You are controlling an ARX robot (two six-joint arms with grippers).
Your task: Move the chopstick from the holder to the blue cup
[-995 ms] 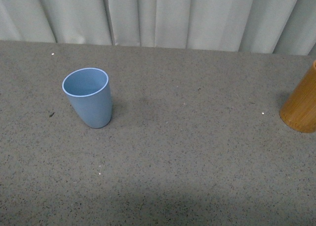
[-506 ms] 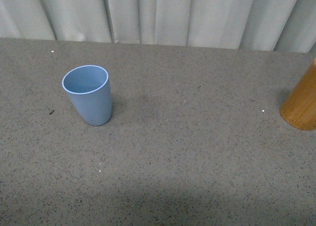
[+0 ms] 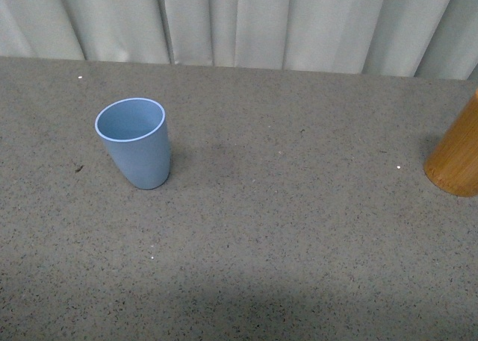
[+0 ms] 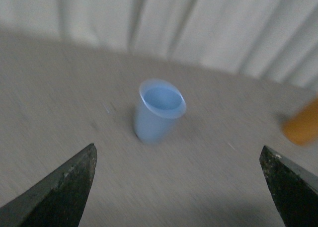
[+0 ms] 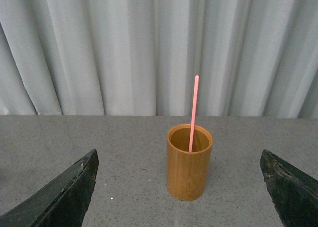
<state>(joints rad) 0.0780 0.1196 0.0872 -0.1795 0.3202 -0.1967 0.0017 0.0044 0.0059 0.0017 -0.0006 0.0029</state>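
The light blue cup [image 3: 136, 142] stands upright and empty at the left of the grey table. It also shows, blurred, in the left wrist view [image 4: 158, 111], ahead of my open, empty left gripper [image 4: 179, 187]. The orange-brown holder [image 3: 457, 156] stands at the right edge of the front view, cut off. In the right wrist view the holder [image 5: 189, 163] stands upright with one pink-red chopstick [image 5: 193, 110] rising from it. My right gripper [image 5: 179, 187] is open and empty, facing the holder from a distance. Neither gripper shows in the front view.
A pale pleated curtain [image 3: 246, 24] runs along the far edge of the speckled grey table [image 3: 299, 229]. An orange blur of the holder [image 4: 302, 125] shows in the left wrist view, apart from the cup.
The front view has shifted slightly, so the cup and holder sit a little differently in the picture. Neither object has moved on the table.
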